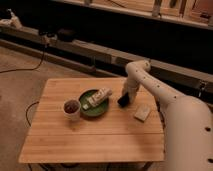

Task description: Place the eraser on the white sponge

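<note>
The gripper, beside the white sponge over the wooden surface, has its fingers pinching the tilted eraser, seemingly stiff, light, slick; grip its long edges.

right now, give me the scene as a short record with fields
gripper: at the eraser, right of the green plate
eraser: black block, left of the white sponge, not on it
white sponge: on the table, right side, nothing on it
green plate: mid-table, holds a white tube-like item
cup: left of the plate
</note>
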Robot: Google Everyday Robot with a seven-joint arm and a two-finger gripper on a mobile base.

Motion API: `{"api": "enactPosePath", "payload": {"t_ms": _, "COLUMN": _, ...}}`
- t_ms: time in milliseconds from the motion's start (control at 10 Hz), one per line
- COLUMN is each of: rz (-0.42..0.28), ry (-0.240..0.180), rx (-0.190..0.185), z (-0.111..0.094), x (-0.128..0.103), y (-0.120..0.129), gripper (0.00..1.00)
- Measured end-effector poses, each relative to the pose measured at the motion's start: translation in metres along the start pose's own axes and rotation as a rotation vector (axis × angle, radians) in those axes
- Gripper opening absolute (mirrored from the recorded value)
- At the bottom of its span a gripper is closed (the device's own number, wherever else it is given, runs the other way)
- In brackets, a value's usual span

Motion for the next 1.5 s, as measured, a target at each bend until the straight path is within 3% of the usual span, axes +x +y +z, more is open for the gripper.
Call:
{"api": "enactPosePath", "payload": {"t_ms": 400, "rz": -0.048, "ry": -0.058, "rx": -0.006, "z": -0.040, "x": -0.023, "y": 0.029, "gripper": 0.11}}
{"api": "enactPosePath", "payload": {"t_ms": 600, "rz": -0.077, "ry": -0.047, "rx": -0.040, "z": -0.047, "x": -0.032, "y": 0.054, "gripper": 0.11}}
{"api": "enactPosePath", "payload": {"t_ms": 800, "rz": -0.036, "ry": -0.015, "rx": -0.079, "z": -0.041, "x": -0.027, "y": 0.078, "gripper": 0.11}}
{"api": "enactPosePath", "payload": {"t_ms": 1000, "rz": 0.055, "ry": 0.020, "rx": -0.107, "z": -0.034, "x": -0.016, "y": 0.094, "gripper": 0.11}}
{"api": "enactPosePath", "payload": {"t_ms": 1300, "rz": 0.144, "ry": 0.034, "rx": -0.119, "z": -0.027, "x": -0.010, "y": 0.104, "gripper": 0.11}}
{"api": "enactPosePath", "payload": {"t_ms": 1500, "rz": 0.167, "ry": 0.041, "rx": -0.130, "z": -0.024, "x": -0.006, "y": 0.111, "gripper": 0.11}}
